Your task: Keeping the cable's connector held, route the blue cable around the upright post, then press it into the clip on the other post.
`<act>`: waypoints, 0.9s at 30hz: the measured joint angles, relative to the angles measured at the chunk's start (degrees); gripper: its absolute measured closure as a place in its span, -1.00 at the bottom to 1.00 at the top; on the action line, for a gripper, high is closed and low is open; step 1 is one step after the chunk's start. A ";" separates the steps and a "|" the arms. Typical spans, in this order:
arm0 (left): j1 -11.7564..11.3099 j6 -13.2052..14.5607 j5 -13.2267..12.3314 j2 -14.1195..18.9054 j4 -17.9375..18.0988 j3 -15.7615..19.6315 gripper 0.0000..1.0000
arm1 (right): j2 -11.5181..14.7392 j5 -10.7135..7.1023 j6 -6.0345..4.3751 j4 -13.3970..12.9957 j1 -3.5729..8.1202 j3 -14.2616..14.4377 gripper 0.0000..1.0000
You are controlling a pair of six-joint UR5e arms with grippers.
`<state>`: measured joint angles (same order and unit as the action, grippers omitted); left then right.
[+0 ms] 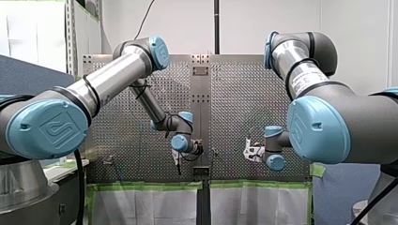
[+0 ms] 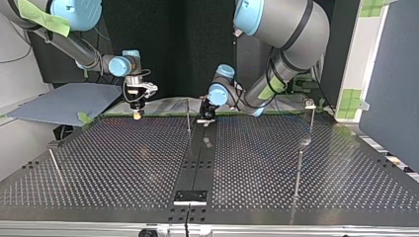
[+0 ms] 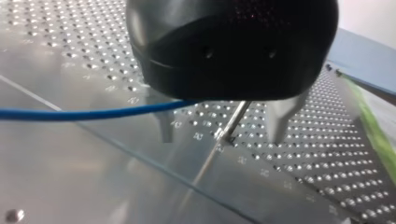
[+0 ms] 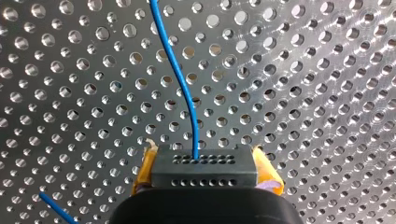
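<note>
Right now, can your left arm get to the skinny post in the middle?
Probably yes: my left gripper is open and the post shows right between its fingers, with only the blue cable passing close by.

I work in a robotics lab, a test cell rather than a home or a shop. My left arm (image 1: pixel 117 75) and my right arm (image 1: pixel 328 117) are industrial arms set at a perforated metal table (image 2: pixel 346 163) with thin metal posts (image 2: pixel 298 170) standing on it. Green tape (image 1: pixel 141 186) runs along the top of plastic sheeting (image 1: pixel 141 206) at the table's edge. Blue partition panels (image 2: pixel 390 74), a slotted shelving rail (image 1: pixel 70 33) and bare white walls (image 1: pixel 263 18) stand around it.
</note>
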<state>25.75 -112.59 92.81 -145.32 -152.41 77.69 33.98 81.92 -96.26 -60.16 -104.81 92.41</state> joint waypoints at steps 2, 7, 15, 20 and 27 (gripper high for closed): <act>0.23 1.04 0.44 0.00 -0.77 0.00 -1.00 | 0.00 0.00 0.00 0.01 0.00 0.00 1.00; 0.83 3.48 2.40 0.02 -3.00 -0.01 -1.00 | 0.00 0.00 0.00 0.11 0.00 0.01 1.00; 1.73 7.41 3.85 0.02 -6.91 0.03 -1.00 | -0.01 0.00 -0.06 0.47 0.00 -0.01 1.00; 2.38 9.67 3.78 0.50 -9.19 0.07 -1.00 | -0.01 0.00 -0.12 0.55 0.00 -0.02 1.00; 4.02 13.14 3.25 1.80 -12.63 0.47 -1.00 | -0.01 0.00 -0.08 0.63 0.24 -0.01 1.00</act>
<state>29.77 -99.45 96.06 -143.52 -165.04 78.17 33.97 81.92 -96.33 -59.52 -104.58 92.40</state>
